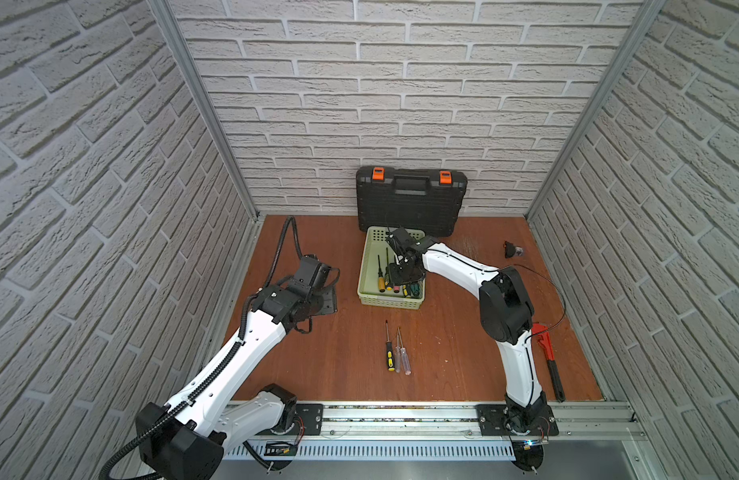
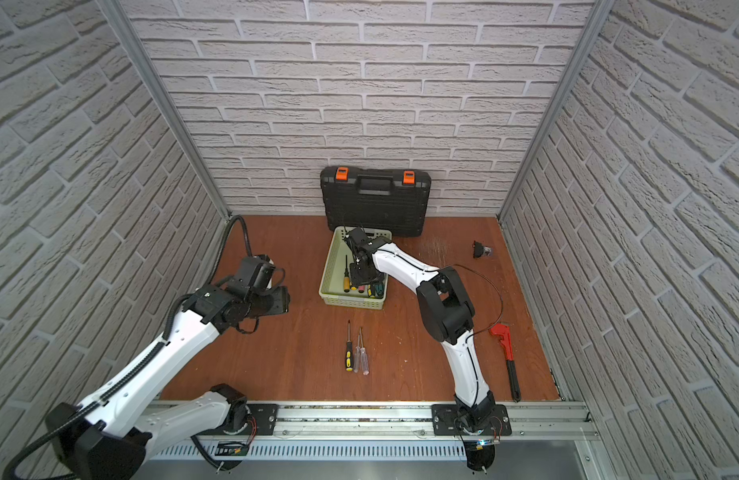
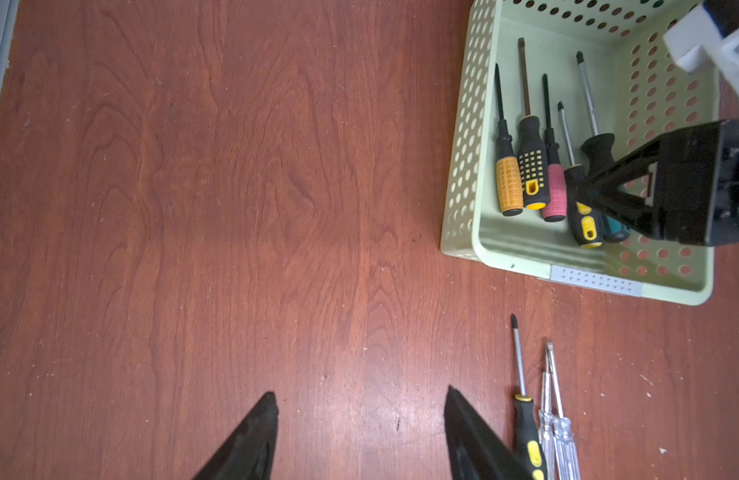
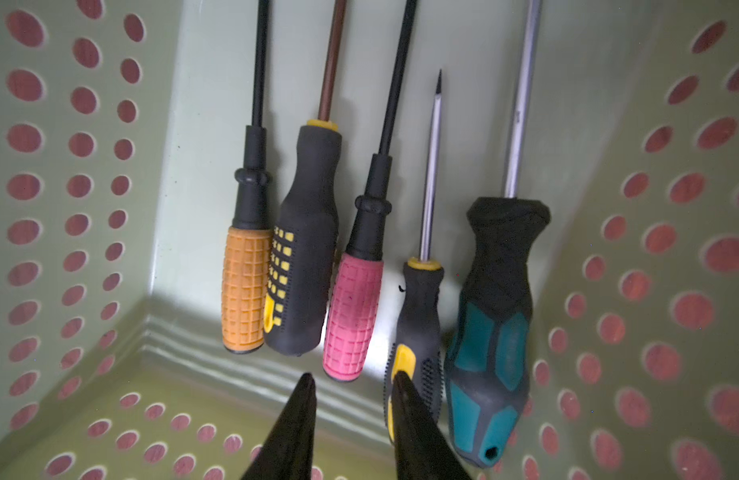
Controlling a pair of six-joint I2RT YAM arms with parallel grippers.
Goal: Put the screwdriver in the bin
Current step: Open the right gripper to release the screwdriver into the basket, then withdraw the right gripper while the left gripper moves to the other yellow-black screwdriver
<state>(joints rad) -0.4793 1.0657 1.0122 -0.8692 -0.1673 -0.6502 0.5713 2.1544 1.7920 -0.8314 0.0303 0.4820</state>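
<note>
The right gripper (image 4: pixel 354 384) hangs low inside the bin (image 1: pixel 390 302), which stands near the middle of the tabletop's (image 3: pixel 193 208) back edge, just in front of the tool case (image 1: pixel 411 199). Its jaws are parted a little with nothing between them. One fingertip (image 4: pixel 409 411) is just beside, perhaps touching, the handle of the small black-and-yellow screwdriver (image 4: pixel 419 316). That tool lies flat on the bin floor, handle toward the front wall, in a row with four other screwdrivers (image 4: pixel 301 257). This reads as a release: the tool is down and let go, laid parallel to save room. The left gripper (image 3: pixel 359 415) hovers spread and empty over bare tabletop beside three screwdrivers (image 1: pixel 396 353) lying toward the front edge, probably held away from the bin so the arms do not cross.
</note>
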